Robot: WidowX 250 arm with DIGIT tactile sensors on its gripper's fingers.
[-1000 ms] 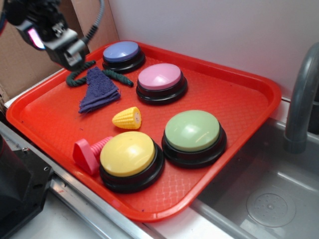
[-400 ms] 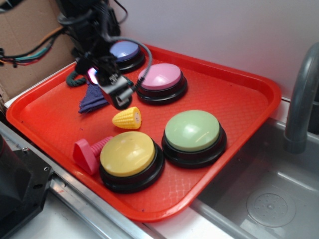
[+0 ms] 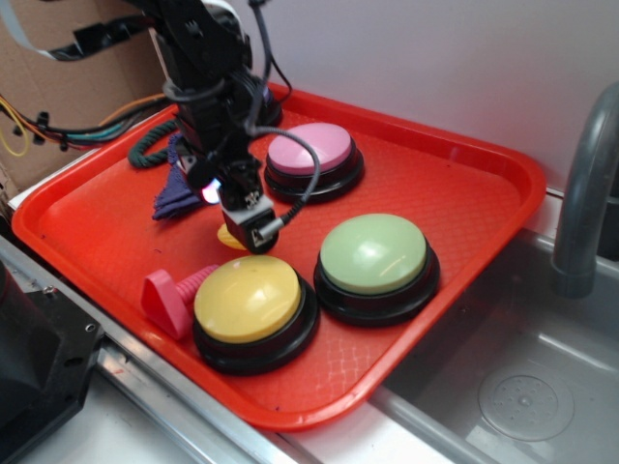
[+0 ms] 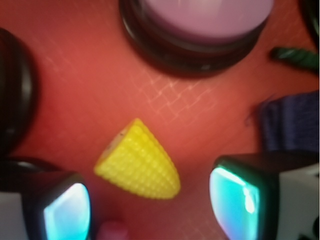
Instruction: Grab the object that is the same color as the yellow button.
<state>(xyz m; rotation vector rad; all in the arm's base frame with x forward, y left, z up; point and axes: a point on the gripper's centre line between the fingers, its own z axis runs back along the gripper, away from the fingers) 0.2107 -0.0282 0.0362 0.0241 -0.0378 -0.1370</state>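
Both fingers (image 4: 235, 197) hang spread wide, empty, pointing down astride the corn piece (image 4: 140, 161).

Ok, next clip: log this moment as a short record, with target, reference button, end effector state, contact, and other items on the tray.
target: yellow toy corn, lying on its side on the red tray
reference: yellow button, front of tray
end effector: open, fingers either side of the corn
contact: none visible; corn not gripped
other buttons: green button, pink button
other items: purple cloth, dark green cord, pink toy piece
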